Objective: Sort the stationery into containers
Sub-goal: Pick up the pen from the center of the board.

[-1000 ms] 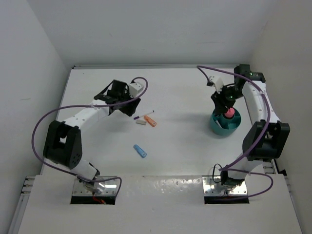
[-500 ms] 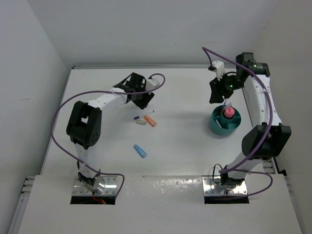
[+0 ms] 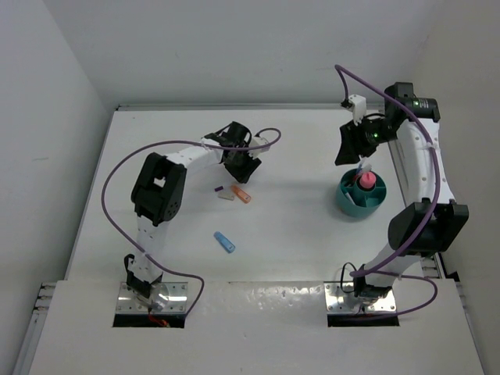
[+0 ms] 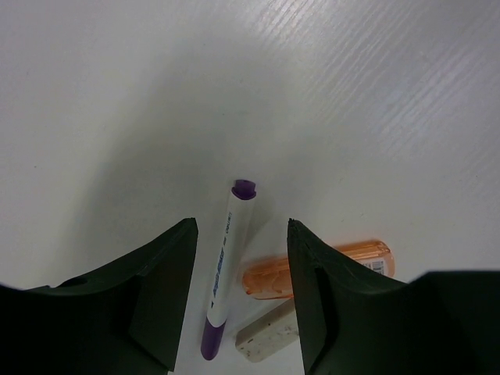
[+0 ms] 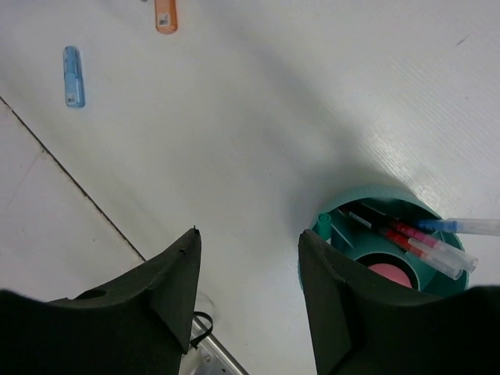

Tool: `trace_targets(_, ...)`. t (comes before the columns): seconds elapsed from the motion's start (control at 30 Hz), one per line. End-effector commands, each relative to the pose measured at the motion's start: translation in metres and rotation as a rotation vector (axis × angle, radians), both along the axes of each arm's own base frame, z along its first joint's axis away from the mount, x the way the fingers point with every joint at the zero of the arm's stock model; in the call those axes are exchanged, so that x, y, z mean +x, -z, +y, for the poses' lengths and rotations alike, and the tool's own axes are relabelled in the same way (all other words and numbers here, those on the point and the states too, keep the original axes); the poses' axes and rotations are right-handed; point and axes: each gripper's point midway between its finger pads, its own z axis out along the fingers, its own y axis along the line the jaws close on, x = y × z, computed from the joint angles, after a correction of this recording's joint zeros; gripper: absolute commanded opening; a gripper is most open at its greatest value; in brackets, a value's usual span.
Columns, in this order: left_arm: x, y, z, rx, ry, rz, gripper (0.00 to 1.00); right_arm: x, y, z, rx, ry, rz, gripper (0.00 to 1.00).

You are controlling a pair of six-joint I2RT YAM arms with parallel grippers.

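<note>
Jaws on both arms gape, holding nothing; left pair half hides eraser.

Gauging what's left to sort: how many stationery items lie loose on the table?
4: purple-tipped pen, orange stick and eraser clustered together; blue stick apart, toward the near edge. The left arm might hide more.

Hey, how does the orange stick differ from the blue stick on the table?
Colour: the orange stick is orange, the blue stick light blue. Company: the orange stick lies close beside the beige eraser and a purple-capped pen, by the left gripper; the blue stick lies alone. Place: the blue stick is nearer the arm bases than the orange stick. Both are short, lie flat on the table and are outside the teal cup.
</note>
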Motion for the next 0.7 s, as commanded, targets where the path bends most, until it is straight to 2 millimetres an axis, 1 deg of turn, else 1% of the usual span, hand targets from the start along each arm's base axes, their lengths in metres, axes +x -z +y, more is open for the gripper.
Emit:
trace_targets(0.0,0.003,-0.008,-0.011,-0.018,0.019,-0.005,0.56,-0.003,-0.017,0.005,0.039,-0.003,-0.029,0.52)
trace_targets(0.1,0.0,-0.001,-0.013,-0.014,0.03,0.018,0.55,-0.004,-0.016,0.006,0.04,-0.004,-0.027,0.52)
trace_targets(0.13,0.0,0.003,-0.015,-0.009,0.037,0.024,0.52,-0.004,-0.017,0.005,0.04,-0.004,-0.029,0.52)
trace_targets(0.23,-0.001,0.015,-0.013,0.006,0.038,0.056,0.48,-0.004,-0.017,0.005,0.038,-0.005,-0.031,0.52)
trace_targets(0.3,0.0,0.019,-0.014,0.008,0.039,0.067,0.44,-0.005,-0.017,0.005,0.037,-0.006,-0.03,0.52)
trace_targets(0.33,-0.002,0.023,-0.015,0.012,0.048,0.077,0.39,-0.007,-0.018,0.005,0.037,-0.007,-0.03,0.52)
trace_targets(0.4,-0.003,0.025,-0.015,0.019,0.055,0.084,0.33,-0.007,-0.019,0.005,0.036,-0.008,-0.035,0.52)
trace_targets(0.43,-0.006,0.029,-0.013,0.031,0.061,0.098,0.26,-0.007,-0.02,0.004,0.033,-0.01,-0.04,0.52)
trace_targets(0.5,-0.007,0.032,-0.012,0.039,0.064,0.111,0.16,-0.006,-0.022,0.004,0.029,-0.009,-0.048,0.52)
trace_targets(0.53,-0.008,0.032,-0.012,0.043,0.065,0.117,0.09,-0.006,-0.023,0.003,0.028,-0.007,-0.052,0.52)
trace_targets(0.57,-0.01,0.032,-0.009,0.051,0.07,0.126,0.07,-0.006,-0.025,0.002,0.028,-0.003,-0.057,0.52)
trace_targets(0.63,-0.008,0.022,-0.009,0.048,0.074,0.108,0.01,-0.005,-0.028,0.002,0.034,0.003,-0.065,0.52)
trace_targets(0.67,-0.006,0.016,-0.009,0.05,0.088,0.086,0.0,-0.003,-0.031,0.001,0.038,0.012,-0.08,0.52)
